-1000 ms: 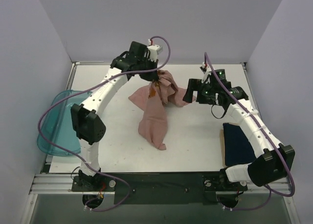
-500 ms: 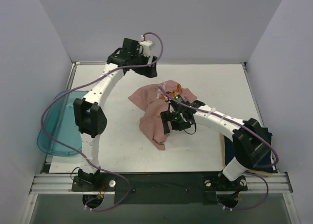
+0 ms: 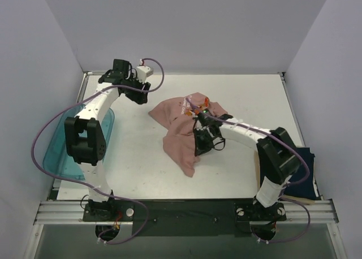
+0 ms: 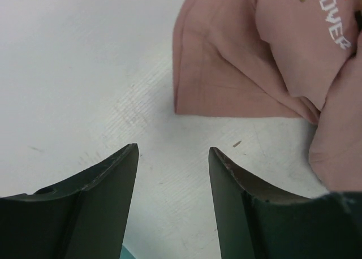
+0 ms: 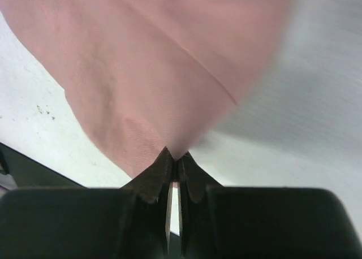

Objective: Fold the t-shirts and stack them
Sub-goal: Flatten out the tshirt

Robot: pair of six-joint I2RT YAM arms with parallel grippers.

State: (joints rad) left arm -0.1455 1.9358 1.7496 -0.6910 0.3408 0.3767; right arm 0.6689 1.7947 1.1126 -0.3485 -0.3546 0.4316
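pale lavender walls (image 3: 186, 27) enclose a white surface (image 3: 136, 157) on three sides. pink t-shirt (image 3: 178, 143) lies crumpled at the middle of the surface, one long flap running toward the near edge, its chest print (image 3: 189, 105) showing at the far end of the heap; white lettering (image 4: 334, 33) is legible in the left wrist view. teal tray (image 3: 54, 154) sits at the left edge, partly behind the left arm. navy t-shirt (image 3: 305, 180) lies flat at the near right corner, well apart from the pink one and partly hidden by the right arm.

right tool (image 3: 201, 149) is down on the pink t-shirt, at the right side of the long flap. its fingers are closed together, and a ridge of pink cloth (image 5: 153, 55) rises straight from the pinched tips (image 5: 173, 157).

left tool (image 3: 140, 94) hangs over bare surface at the far left, beside the shirt and not touching it. its fingers (image 4: 172, 174) stand wide apart and hold nothing. the shirt's straight hem (image 4: 226, 61) lies just beyond the fingertips.
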